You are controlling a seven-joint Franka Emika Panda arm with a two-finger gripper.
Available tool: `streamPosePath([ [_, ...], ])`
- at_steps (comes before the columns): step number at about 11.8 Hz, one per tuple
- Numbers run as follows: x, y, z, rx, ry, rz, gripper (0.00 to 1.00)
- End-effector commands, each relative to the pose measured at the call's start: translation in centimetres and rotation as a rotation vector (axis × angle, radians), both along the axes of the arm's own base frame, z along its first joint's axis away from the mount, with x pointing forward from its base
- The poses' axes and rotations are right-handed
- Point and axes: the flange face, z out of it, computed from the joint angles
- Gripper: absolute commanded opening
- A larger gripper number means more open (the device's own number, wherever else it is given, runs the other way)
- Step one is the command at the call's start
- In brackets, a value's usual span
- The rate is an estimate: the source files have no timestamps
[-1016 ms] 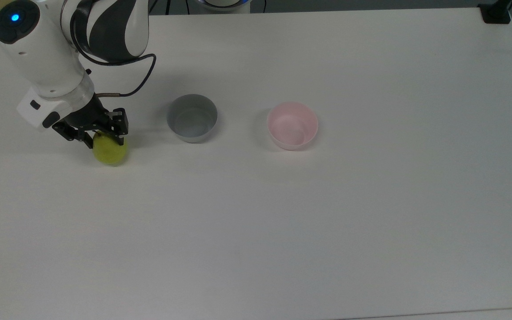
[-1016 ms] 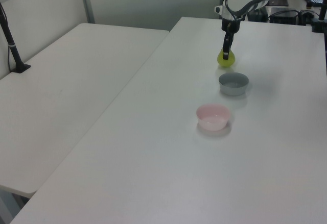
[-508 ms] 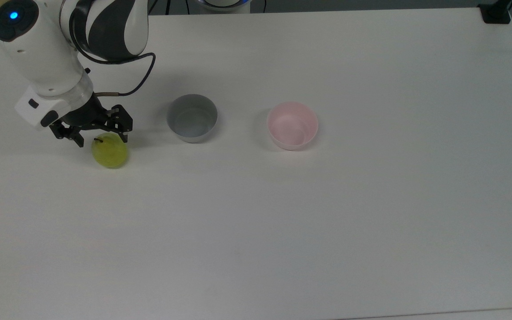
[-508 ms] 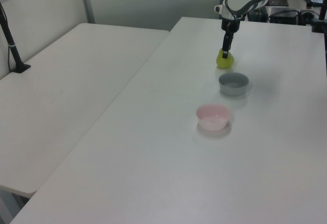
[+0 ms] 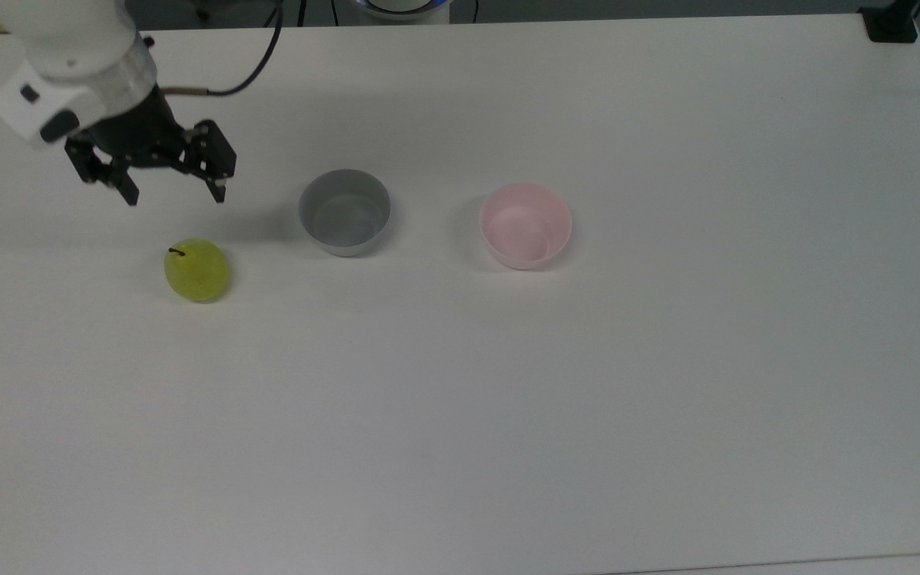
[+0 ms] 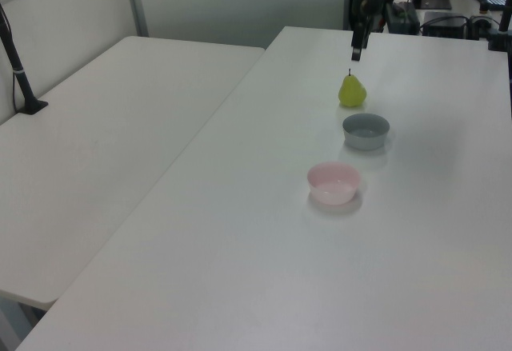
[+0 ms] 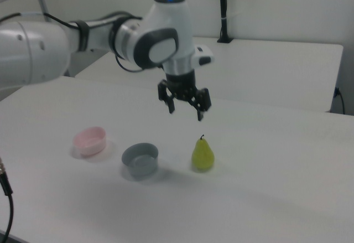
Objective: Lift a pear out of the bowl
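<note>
The two dark fingers (image 5: 132, 192) stand wide apart and hold nothing — there is bare air between them in both the top view and the right view. The gripper (image 5: 175, 194) hangs above the tabletop (image 5: 508, 399), its tips pointing down, clear of everything below it. In the right view the gripper (image 7: 185, 110) sits above the pear (image 7: 203, 154), with a plain gap between the fingertips and the short dark stem. In the left view the gripper (image 6: 355, 50) also shows above the pear (image 6: 352, 91), not touching it.

The pear (image 5: 197, 270) stands upright on the tabletop, stem up, yellow-green, resting on its own. It is outside both bowls. Just beside it, toward the top view's right, is the grey bowl (image 5: 345, 212) — it has nothing in it. Further toward the top view's right, apart from the grey one, is the pink bowl (image 5: 525, 224), pale pink inside and whitish outside, also with nothing in it. In the right view the order runs pink bowl (image 7: 90, 140), grey bowl (image 7: 140, 159), pear, from the right view's left to its right.

Behind the fingers, the white wrist and arm (image 7: 110, 38) reach in from the right view's left.
</note>
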Motion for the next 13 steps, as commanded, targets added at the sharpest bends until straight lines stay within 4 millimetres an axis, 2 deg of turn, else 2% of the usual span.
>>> streamPosePath([
  [1,-4.1,4.5,8.3,-0.022,0.032,-0.064,1.00],
  [4,-7.5,6.9,12.9,0.000,0.074,-0.087,1.00],
  [7,-9.6,10.5,15.9,0.012,0.083,-0.108,1.00],
  [9,-9.7,12.1,16.4,0.012,0.069,-0.069,1.00],
  [11,-8.7,13.8,15.3,0.009,0.049,-0.030,1.00],
  [13,-7.4,13.7,14.6,-0.004,-0.035,0.010,1.00],
])
